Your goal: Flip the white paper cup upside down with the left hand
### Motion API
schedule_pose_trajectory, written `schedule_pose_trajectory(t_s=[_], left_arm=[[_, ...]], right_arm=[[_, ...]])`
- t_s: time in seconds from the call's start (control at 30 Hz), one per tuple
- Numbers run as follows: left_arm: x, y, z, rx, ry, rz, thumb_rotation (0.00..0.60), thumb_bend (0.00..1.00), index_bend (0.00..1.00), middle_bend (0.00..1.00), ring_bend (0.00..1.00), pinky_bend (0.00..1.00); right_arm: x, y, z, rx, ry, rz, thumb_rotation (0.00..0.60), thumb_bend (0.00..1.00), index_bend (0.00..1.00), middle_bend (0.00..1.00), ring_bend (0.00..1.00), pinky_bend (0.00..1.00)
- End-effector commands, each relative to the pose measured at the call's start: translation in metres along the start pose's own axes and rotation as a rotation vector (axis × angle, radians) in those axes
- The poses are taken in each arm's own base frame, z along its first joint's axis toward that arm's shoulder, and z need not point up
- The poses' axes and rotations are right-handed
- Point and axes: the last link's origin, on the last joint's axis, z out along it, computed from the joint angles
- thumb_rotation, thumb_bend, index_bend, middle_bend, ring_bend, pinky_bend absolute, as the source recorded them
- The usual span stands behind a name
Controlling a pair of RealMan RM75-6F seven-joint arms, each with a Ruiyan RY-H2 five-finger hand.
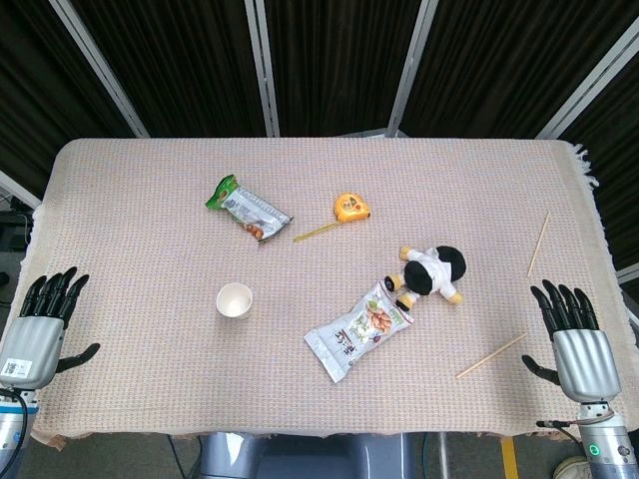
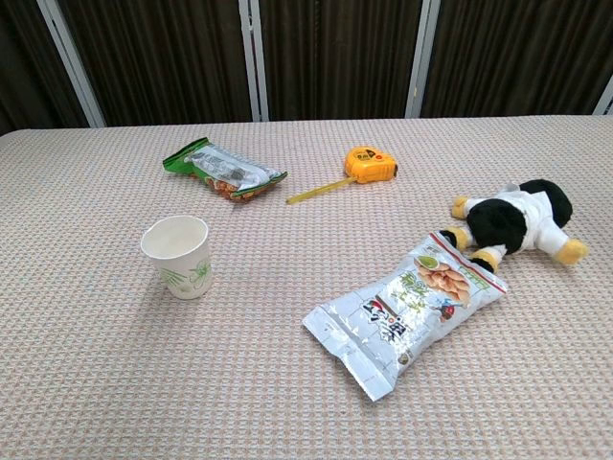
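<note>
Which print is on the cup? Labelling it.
A green leafy print on the white paper cup, clearest in chest view.

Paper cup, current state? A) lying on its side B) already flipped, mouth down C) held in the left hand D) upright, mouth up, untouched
D: the paper cup stands upright with its open mouth up on the table cloth, and the left hand sits open at the table edge, well away from it.

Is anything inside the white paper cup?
The white paper cup stands upright, mouth up. The head view shows only its bare white interior; nothing is inside. Both hands rest apart from it.
</note>
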Motion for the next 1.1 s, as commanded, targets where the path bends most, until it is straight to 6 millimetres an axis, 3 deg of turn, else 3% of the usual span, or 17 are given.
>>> schedule_pose_trajectory(t_s=[0.03,0.4,0.57,0.77,1.1], left_arm=[[-0.001,0.000,0.000,-0.002,-0.003,0.004,0.600,0.08,0.00,0.00,0.00,0.00],[-0.003,0.006,0.002,-0.014,-0.019,0.012,0.600,0.08,0.00,0.00,0.00,0.00],[-0.004,0.018,0.016,-0.039,-0.036,0.007,0.600,0.08,0.00,0.00,0.00,0.00],[-0.004,0.047,0.052,-0.086,-0.093,0.033,0.600,0.08,0.00,0.00,0.00,0.00],[-0.014,0.115,0.098,-0.173,-0.249,0.090,0.600,0.08,0.00,0.00,0.00,0.00]], right_arm=[[0.001,0.000,0.000,-0.002,0.002,0.001,0.600,0.01,0.00,0.00,0.00,0.00],[0.004,0.003,-0.002,-0.009,0.011,0.012,0.600,0.01,0.00,0.00,0.00,0.00],[0.006,0.004,-0.002,-0.019,0.016,0.021,0.600,0.01,0.00,0.00,0.00,0.00],[0.007,0.004,-0.003,-0.012,0.014,0.025,0.600,0.01,0.00,0.00,0.00,0.00],[0.012,0.007,-0.005,-0.011,0.016,0.048,0.600,0.01,0.00,0.00,0.00,0.00]])
